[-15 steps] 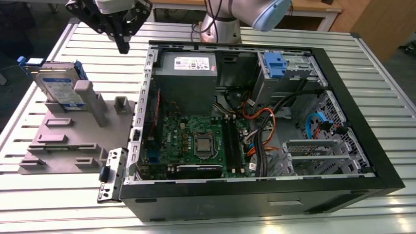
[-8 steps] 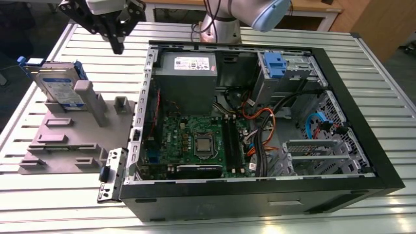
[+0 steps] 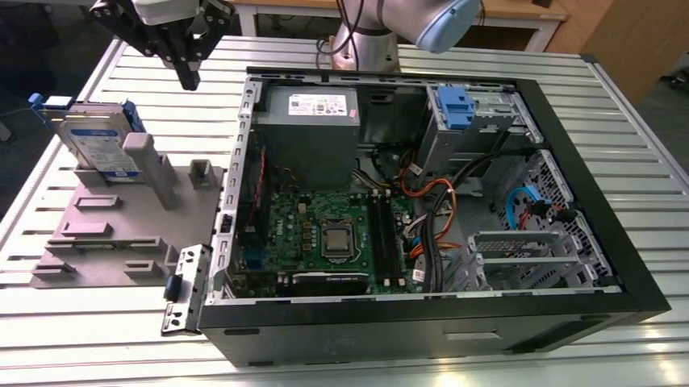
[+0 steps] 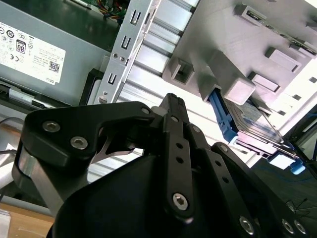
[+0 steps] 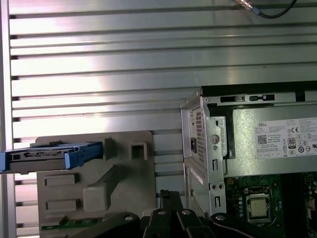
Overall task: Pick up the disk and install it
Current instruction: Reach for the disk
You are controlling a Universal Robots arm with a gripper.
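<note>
While the disk (image 3: 99,145) stands on edge in the grey holder (image 3: 119,222), leaning against an upright post (image 3: 145,161) at the exterior view's left, we have nothing in hand. Blue rails run along its edges. Just beside the holder sits the open computer case (image 3: 635,266), with the power supply (image 3: 310,133) in its far corner. Everything rests on the slatted metal table (image 3: 64,339).

Our gripper (image 3: 192,79) hangs in the air with its fingers pressed together, pinching nothing; the second wrist view shows the gripper (image 4: 172,99) the same way.

We see a few risks. Fingers closed like this cannot straddle the disk and would strike its top edge. The disk only leans, so we judge a sideways nudge could tip it off the post. The post stands tight against one face and could catch a finger. A grip on the plastic rails alone might flex or slip.

The gripper is higher than the disk and off to its case side, over the strip between holder and case wall, well apart from the disk (image 4: 257,124) and touching nothing.
</note>
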